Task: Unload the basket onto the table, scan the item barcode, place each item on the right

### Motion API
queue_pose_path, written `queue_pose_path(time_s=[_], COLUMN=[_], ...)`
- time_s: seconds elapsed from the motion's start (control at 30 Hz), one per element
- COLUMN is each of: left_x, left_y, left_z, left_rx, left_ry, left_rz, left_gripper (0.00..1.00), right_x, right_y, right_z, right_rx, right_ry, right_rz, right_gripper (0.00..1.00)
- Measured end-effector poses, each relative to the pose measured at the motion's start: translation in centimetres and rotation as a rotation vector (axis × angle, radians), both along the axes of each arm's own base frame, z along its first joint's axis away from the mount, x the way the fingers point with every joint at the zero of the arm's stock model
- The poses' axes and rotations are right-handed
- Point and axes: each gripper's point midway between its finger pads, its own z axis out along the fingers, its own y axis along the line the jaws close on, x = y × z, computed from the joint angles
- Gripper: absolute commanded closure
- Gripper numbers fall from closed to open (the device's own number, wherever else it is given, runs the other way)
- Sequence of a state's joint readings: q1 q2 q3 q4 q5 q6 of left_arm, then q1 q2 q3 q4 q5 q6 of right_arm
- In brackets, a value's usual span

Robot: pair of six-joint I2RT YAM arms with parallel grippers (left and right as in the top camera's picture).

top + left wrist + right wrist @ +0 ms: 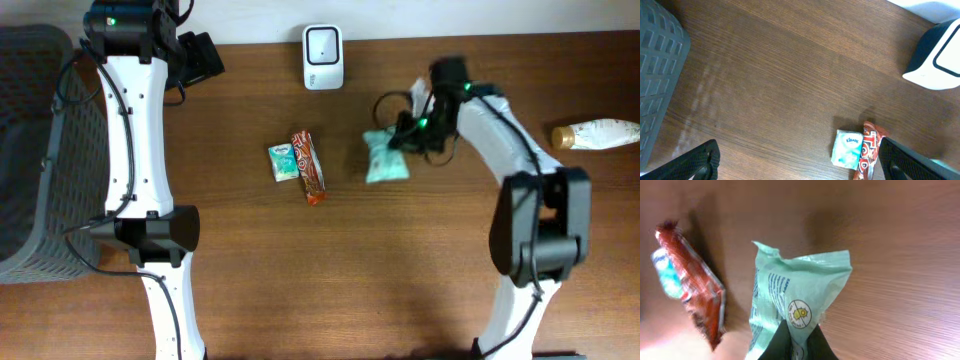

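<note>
Right wrist: right tool (799, 341) pinched shut on green pkt (801, 287) edge; best lifted level, barcode side turned twd scanner (323, 57). Left tool (203, 57) wide open, empty.

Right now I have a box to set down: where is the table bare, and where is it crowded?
Bare: the front of the table between left arm and right arm, below bar and pouch; also the strip between left arm and tissues. Crowded: in front of the scanner, where tissues, bar and the pouch in the right gripper sit close.
</note>
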State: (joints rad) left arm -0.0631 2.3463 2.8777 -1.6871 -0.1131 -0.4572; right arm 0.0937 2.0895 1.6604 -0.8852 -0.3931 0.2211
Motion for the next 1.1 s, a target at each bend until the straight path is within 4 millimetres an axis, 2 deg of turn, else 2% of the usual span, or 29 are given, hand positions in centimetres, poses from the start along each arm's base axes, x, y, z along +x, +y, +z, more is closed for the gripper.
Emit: queue_pose_path(time_s=[0.07,0.13,0.2,0.33,0.47,0.57,0.67,0.73,0.8,0.83,0.87,1.03,1.1], left_x=[0.0,0.0,0.0,0.0,0.0,0.0,0.0,0.0,0.0,0.0,0.0,0.0,0.0], left_y=[0.0,0.0,0.0,0.0,0.0,0.0,0.0,0.0,0.0,0.0,0.0,0.0,0.0], left_z=[0.0,0.0,0.0,0.0,0.0,0.0,0.0,0.0,0.0,0.0,0.0,0.0,0.0], left_rx=[0.000,0.000,0.000,0.000,0.000,0.000,0.000,0.000,0.000,0.000,0.000,0.000,0.000], left_ry=[0.000,0.000,0.000,0.000,0.000,0.000,0.000,0.000,0.000,0.000,0.000,0.000,0.000], left_rz=[0.000,0.000,0.000,0.000,0.000,0.000,0.000,0.000,0.000,0.000,0.000,0.000,0.000], left_gripper=[0.01,0.01,0.01,0.01,0.01,0.01,0.01,0.01,0.01,0.01,0.01,0.01,0.01], right_x=[0.6,0.2,-1.4,-2.9,-3.6,-3.7,-2.5,-2.7,-3.1,-3.2,-3.4,-3.4,-3.6], right_y=[-1.9,-3.5,-5.1,-7.6,-9.3,-9.1,-6.4,-4.8,-2.9,-2.2,-1.5,3.5,5.1], right_z=[2.7,4.1,3.9,2.6,0.9,0.5,0.3,0.0,-0.8,-1.1,-1.2,-1.6,-1.8], right_rx=[-0.177,-0.375,-0.579,-0.867,-1.002,-1.012,-0.972,-0.964,-0.950,-0.943,-0.938,-0.857,-0.821], right_ry=[-0.054,-0.076,-0.038,-0.009,0.020,0.016,-0.065,-0.079,-0.082,-0.086,-0.092,-0.163,-0.175], right_rz=[-0.033,-0.079,-0.118,-0.176,-0.203,-0.203,-0.200,-0.167,-0.123,-0.111,-0.098,-0.034,-0.013], right_gripper=[0.96,0.96,0.96,0.96,0.96,0.96,0.93,0.86,0.83,0.76,0.56,0.55,0.50])
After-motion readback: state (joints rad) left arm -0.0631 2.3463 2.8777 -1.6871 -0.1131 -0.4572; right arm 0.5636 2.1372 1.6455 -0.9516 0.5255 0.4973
